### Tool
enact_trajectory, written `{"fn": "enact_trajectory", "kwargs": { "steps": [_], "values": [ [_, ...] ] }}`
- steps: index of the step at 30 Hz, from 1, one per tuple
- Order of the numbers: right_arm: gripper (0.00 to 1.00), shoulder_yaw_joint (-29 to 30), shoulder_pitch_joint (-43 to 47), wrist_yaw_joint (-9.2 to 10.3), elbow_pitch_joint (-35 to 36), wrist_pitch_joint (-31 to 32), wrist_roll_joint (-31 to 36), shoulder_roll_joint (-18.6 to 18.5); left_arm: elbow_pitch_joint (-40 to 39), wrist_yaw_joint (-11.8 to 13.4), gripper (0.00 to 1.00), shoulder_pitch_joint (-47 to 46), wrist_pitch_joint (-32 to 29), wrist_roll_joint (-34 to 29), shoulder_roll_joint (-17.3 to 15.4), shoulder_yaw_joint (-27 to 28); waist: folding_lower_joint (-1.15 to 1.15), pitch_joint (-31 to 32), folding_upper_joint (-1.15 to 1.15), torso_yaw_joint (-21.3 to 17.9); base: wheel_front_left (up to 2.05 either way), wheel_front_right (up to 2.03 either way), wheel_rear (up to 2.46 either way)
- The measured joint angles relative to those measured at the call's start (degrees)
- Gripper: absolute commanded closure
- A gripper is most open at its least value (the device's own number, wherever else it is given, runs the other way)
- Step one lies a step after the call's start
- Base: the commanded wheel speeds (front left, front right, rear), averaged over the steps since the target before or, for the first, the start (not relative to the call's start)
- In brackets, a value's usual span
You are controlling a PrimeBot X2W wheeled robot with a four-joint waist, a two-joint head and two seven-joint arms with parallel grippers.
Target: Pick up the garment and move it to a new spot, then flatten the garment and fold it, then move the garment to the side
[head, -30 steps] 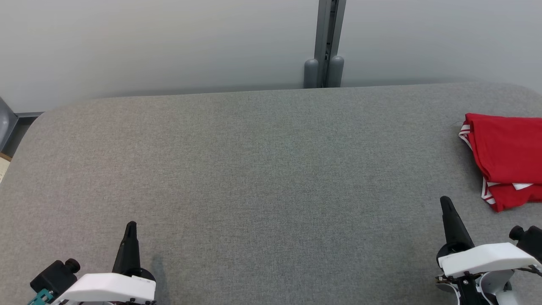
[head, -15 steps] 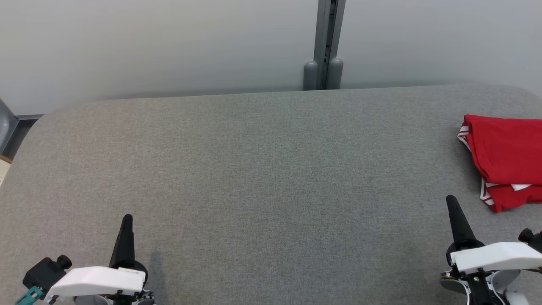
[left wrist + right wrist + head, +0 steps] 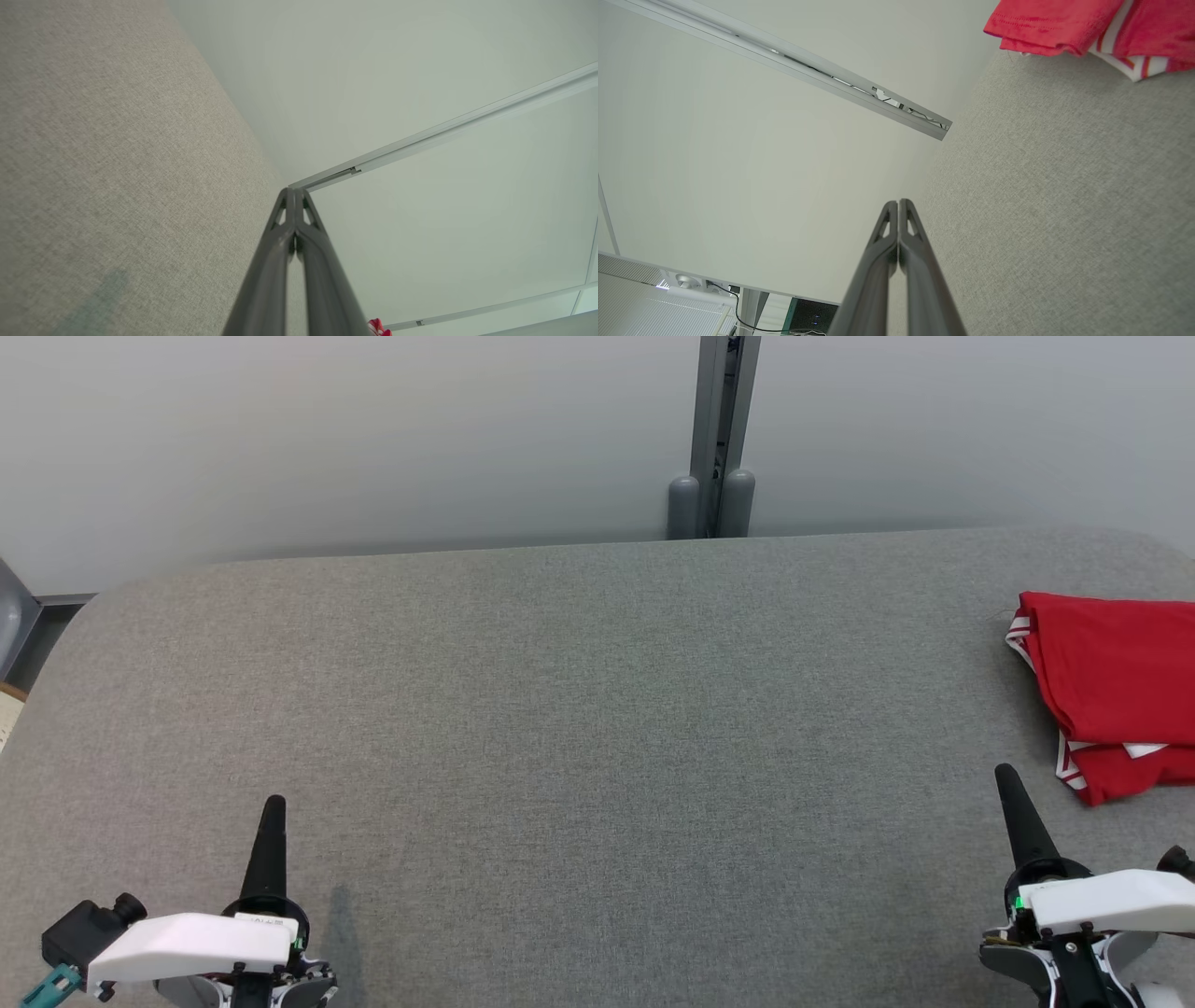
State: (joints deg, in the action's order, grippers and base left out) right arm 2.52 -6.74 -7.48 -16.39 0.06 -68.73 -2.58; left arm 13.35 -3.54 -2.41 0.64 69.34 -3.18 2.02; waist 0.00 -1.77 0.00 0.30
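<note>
The garment (image 3: 1116, 686) lay on the bench (image 3: 597, 728) at its right side, running off the right edge of the head view. The left hand (image 3: 272, 805) hung over the bench's near left part and the right hand (image 3: 1006, 775) over its near right part, both pointing toward the wall (image 3: 373, 429). The garment sat beyond and to the right of the right hand, apart from it, and well apart from the left hand. The wall stood behind the bench, with an upright post (image 3: 719, 429) against the bench's far edge.
</note>
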Motion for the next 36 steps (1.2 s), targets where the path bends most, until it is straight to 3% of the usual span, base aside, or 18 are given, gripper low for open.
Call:
{"fn": "enact_trajectory", "kwargs": {
  "steps": [36],
  "values": [
    [1.0, 2.7, 0.3, 0.0, 1.6, 4.5, -17.0, -0.1, 0.5, -2.8, 1.0, -2.5, -4.7, 16.9, 0.0, 2.7, 0.0, 1.1, 0.0, -0.2, 0.0, 0.0, 0.0]
  ]
}}
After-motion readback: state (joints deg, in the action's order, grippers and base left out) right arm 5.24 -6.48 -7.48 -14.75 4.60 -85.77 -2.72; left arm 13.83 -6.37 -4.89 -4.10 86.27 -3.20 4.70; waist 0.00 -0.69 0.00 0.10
